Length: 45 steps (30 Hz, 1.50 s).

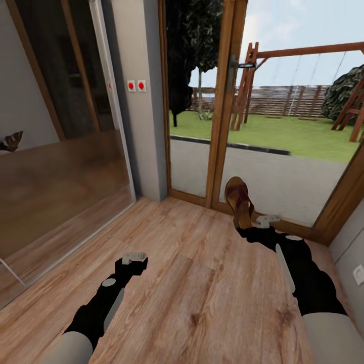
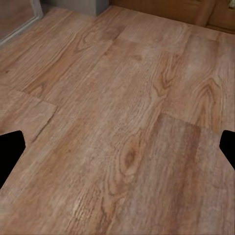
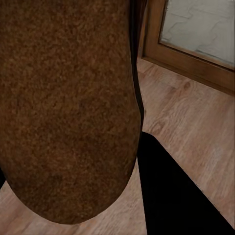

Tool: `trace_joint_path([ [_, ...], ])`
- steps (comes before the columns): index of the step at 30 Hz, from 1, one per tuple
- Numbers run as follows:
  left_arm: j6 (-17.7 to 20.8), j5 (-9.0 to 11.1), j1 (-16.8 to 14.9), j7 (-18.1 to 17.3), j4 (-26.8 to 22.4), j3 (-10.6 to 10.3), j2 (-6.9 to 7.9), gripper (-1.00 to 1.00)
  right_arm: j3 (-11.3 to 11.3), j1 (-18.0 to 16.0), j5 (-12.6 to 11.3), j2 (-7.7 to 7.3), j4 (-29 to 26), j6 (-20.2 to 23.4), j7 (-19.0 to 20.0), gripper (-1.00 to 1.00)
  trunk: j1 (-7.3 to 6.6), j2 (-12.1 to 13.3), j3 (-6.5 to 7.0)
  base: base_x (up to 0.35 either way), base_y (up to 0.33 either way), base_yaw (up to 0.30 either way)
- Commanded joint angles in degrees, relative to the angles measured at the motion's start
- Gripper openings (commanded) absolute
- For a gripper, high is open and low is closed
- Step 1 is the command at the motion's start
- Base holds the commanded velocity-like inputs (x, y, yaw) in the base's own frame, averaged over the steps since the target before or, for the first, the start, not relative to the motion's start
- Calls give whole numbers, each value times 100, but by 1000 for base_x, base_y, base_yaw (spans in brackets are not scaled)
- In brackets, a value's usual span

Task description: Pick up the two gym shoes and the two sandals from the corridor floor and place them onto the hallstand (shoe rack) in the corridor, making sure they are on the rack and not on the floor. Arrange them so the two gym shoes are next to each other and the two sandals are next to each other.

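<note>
One dark reddish-brown sandal point(image 1: 238, 198) with a tan sole is held up above the corridor floor point(image 1: 192, 273), in front of the glass door. My right gripper point(image 1: 248, 226) is shut on its heel end. The right wrist view looks onto the cork-like underside of the sandal point(image 3: 68, 107), with one black finger point(image 3: 169, 196) beside it. My left gripper point(image 1: 134, 260) hovers low over bare planks, open and holding nothing. Its two fingertips point(image 2: 10, 152) sit at the edges of the left wrist view. The gym shoes and the hallstand are out of view.
A wood-framed glass door point(image 1: 222, 126) stands ahead, with a garden and swing set behind it. On the left is a mirrored sliding door point(image 1: 60, 151). A grey wall pillar point(image 1: 139, 101) carries two red switches. A wall with an outlet point(image 1: 358, 273) closes in on the right.
</note>
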Motion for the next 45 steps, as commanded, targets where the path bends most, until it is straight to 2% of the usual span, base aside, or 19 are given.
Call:
trace_joint_path([
  [1,31,8,0,-9,-8,-1,0,100,-7,-3,18,1,-8,36,23,-100,-1,-2,4,0,264,45],
  [10,31,8,-2,-9,-7,-1,0,100,-1,-5,24,1,-8,36,18,-100,-1,-2,67,0,225,186],
  [45,31,8,-2,-9,-4,-1,0,100,2,-3,24,1,-8,36,18,-100,-1,-2,253,0,3,253],
])
